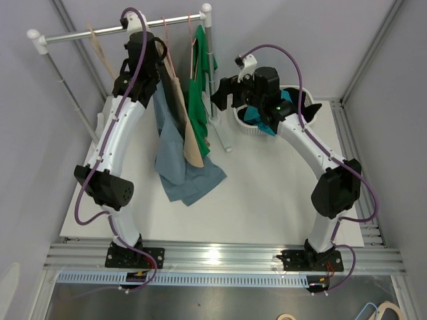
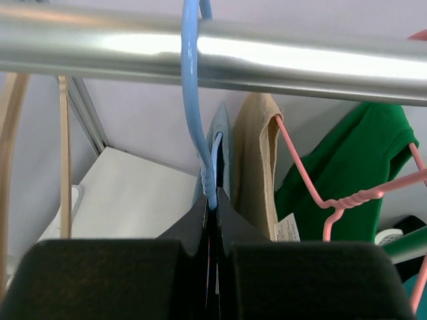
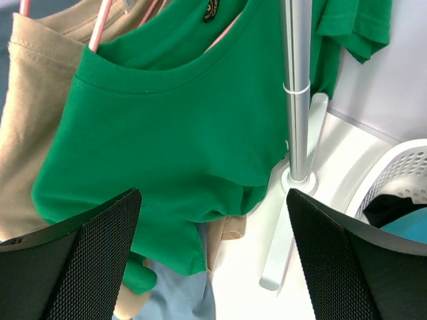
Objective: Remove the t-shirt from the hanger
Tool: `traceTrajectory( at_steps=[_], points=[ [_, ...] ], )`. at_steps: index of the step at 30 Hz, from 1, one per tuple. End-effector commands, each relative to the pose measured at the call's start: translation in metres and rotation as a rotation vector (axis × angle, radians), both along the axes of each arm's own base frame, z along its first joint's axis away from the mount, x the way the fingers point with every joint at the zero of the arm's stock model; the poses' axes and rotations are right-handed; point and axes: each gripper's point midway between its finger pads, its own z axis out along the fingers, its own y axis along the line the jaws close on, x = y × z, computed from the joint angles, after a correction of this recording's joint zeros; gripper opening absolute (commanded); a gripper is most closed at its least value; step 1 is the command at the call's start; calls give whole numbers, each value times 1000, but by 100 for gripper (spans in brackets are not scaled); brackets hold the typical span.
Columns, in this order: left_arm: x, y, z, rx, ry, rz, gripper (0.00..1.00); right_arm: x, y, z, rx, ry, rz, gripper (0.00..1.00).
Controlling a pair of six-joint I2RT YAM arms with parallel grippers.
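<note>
You see a glossy, polished metal rail (image 2: pixel 280 60), smooth blue hanger (image 2: pixel 191 113) of coated wire; matt green t-shirt (image 3: pixel 167 133) in soft knit cloth, white plastic lattice basket (image 3: pixel 395 179); rough black mesh pads (image 3: pixel 100 260).

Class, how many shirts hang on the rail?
3: blue-grey shirt leftmost, tan shirt in the middle, green shirt nearest the pole. Others may be hidden.

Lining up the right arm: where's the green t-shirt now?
In the top view, the green t-shirt hangs at the rail's right end, between the beige shirt and the upright pole.
</note>
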Motion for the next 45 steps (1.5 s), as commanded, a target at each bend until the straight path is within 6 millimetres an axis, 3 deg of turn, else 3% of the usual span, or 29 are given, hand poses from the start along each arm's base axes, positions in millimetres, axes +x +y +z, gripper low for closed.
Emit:
traceTrajectory(
  at_steps=[1,7,9,14,16,17,19,22,23,24,25,26,28,29,30,31,33,36,39,40,41,45],
  points=[
    [-39,15,94,-10,-217,-6,1,-12,-4,33,41,-72,14,95],
    [-77,26,156,59,-398,-3,1,-18,-9,28,34,-61,9,95],
    [-94,29,167,57,-421,15,1,-21,-10,25,34,-54,9,95],
    [-133,35,166,10,-419,111,1,-30,-13,26,41,-50,7,95],
    [-147,29,153,-15,-388,144,1,-35,-14,25,37,-37,3,95],
    [-155,37,141,-25,-342,221,1,-39,-15,28,39,-36,3,95],
    [-163,23,120,-20,-274,235,1,-48,-15,28,31,-17,7,94],
    [-177,20,89,-2,-187,324,1,-85,-5,37,26,-23,64,93],
    [-180,18,82,-13,-176,329,1,-108,8,27,2,-11,107,92],
    [-181,12,67,-30,-138,293,1,-127,4,40,-4,-56,97,92],
    [-182,9,58,-36,-118,270,1,-143,6,40,-12,-64,112,93],
    [-185,8,52,-43,-97,247,1,-177,11,40,-8,-87,161,93],
    [-186,8,41,-25,-62,250,1,-213,15,43,21,-124,226,93],
    [-187,8,40,-28,-50,252,1,-241,23,43,40,-139,286,94],
    [-186,3,34,-65,-42,243,1,-255,22,25,34,-123,305,95],
    [-191,5,27,-47,0,241,1,-271,16,46,102,-179,322,95],
    [-192,0,20,-80,17,230,1,-292,21,39,133,-185,367,96],
    [-197,-2,9,-84,51,216,1,-312,33,51,191,-216,415,95],
    [-198,-3,7,-87,57,215,1,-323,55,41,163,-197,449,95],
    [-199,-2,6,-88,65,213,1,-321,59,42,162,-201,438,95],
    [-200,-5,6,-99,64,205,1,-318,70,28,136,-182,438,95],
    [-202,-11,8,-116,58,182,1,-308,96,10,140,-162,419,95]
  ],
)
